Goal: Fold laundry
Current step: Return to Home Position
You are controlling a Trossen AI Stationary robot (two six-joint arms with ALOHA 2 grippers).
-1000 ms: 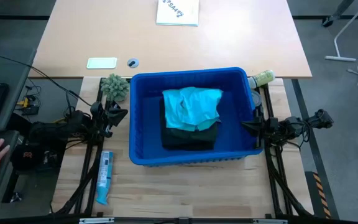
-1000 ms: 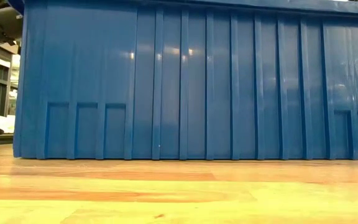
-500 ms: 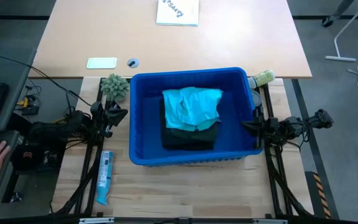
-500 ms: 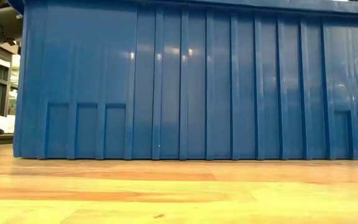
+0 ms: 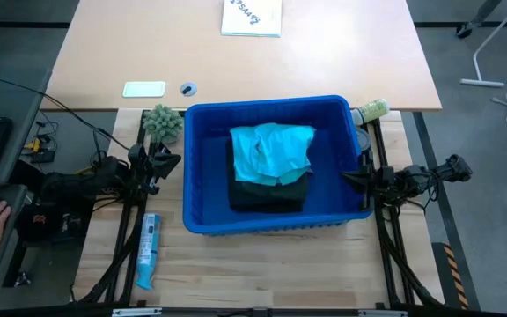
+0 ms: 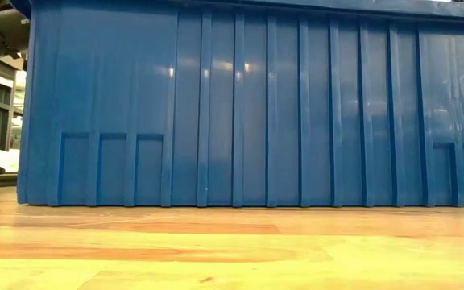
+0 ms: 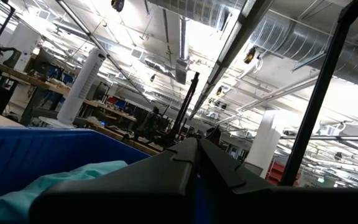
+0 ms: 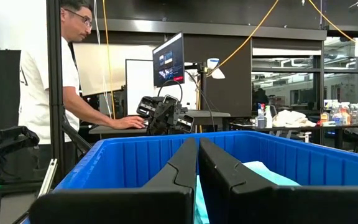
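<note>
The blue bin [image 5: 262, 102] is holding the laundry [image 5: 269, 172]: a folded dark stack [image 5: 267, 195] is lying on its floor, with the cyan shirt [image 5: 271, 151] resting on top. The left gripper [image 5: 174, 161] and right gripper [image 5: 345, 177] are flanking the bin, the left just outside it and the right reaching over its side wall, each with fingers pressed together.

Right pincer [image 8: 197, 144] fingers pressed together, blue bin [image 8: 129, 163] just ahead, turquoise cloth [image 8: 269, 172] inside it, person [image 8: 48, 81] standing far beyond.
</note>
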